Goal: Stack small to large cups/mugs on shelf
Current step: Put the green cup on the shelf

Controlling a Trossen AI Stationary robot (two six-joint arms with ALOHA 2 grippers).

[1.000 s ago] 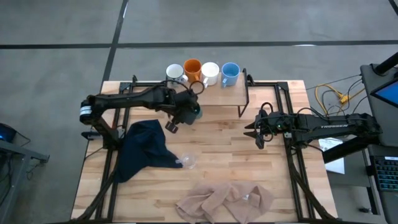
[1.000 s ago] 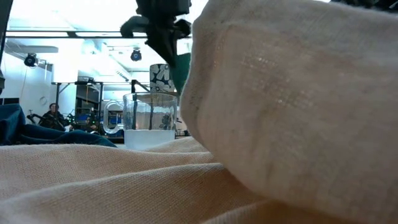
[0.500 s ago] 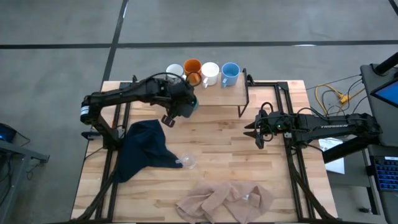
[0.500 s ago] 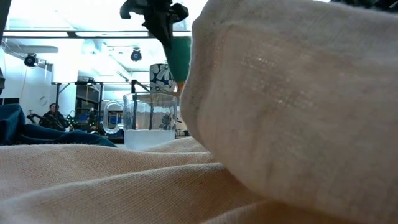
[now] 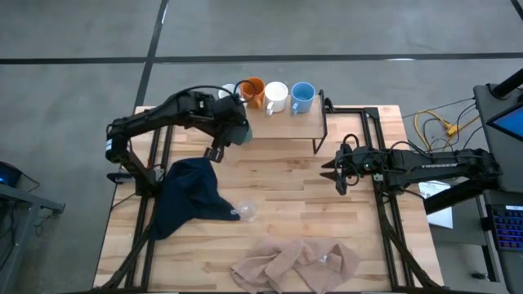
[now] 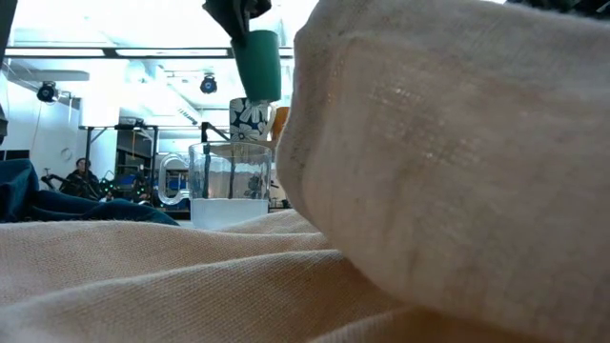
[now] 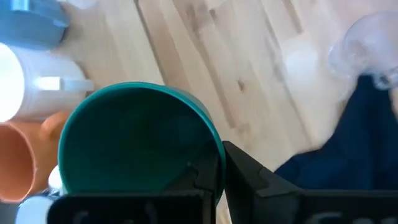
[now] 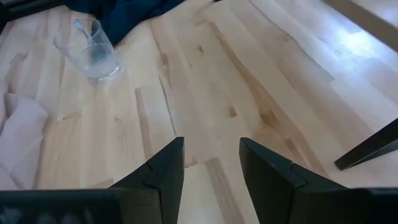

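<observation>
My left gripper (image 5: 230, 135) is shut on a dark green mug (image 5: 240, 134), held in the air just in front of the shelf's left end; the mug also shows in the low view (image 6: 257, 57) and the left wrist view (image 7: 137, 143). On the light-wood shelf (image 5: 290, 124) stand a white patterned mug (image 5: 225, 91), partly hidden by the arm, an orange mug (image 5: 252, 88), a plain white mug (image 5: 275, 95) and a light blue mug (image 5: 302, 95). A clear glass cup (image 5: 248, 212) stands on the table. My right gripper (image 5: 330, 174) is open and empty right of the shelf. My left gripper holds the green mug by its rim wall (image 7: 214, 163), on the side nearest the wrist, one finger (image 7: 202, 177) inside the mug and one (image 7: 252, 177) outside. The fingers come from above. The mug hangs below them, lifted clear of the table, slightly tilted, mouth up.
A dark blue cloth (image 5: 188, 196) lies at the left beside the glass cup. A beige cloth (image 5: 294, 265) lies at the near edge and fills most of the low view (image 6: 429, 191). Black rails (image 5: 384, 204) run along both sides of the table.
My left gripper has risen and gone toward the table's far edge and a little left, toward the shelf's left end, still shut on the green mug. The mug has gone up with it, clear of the table.
</observation>
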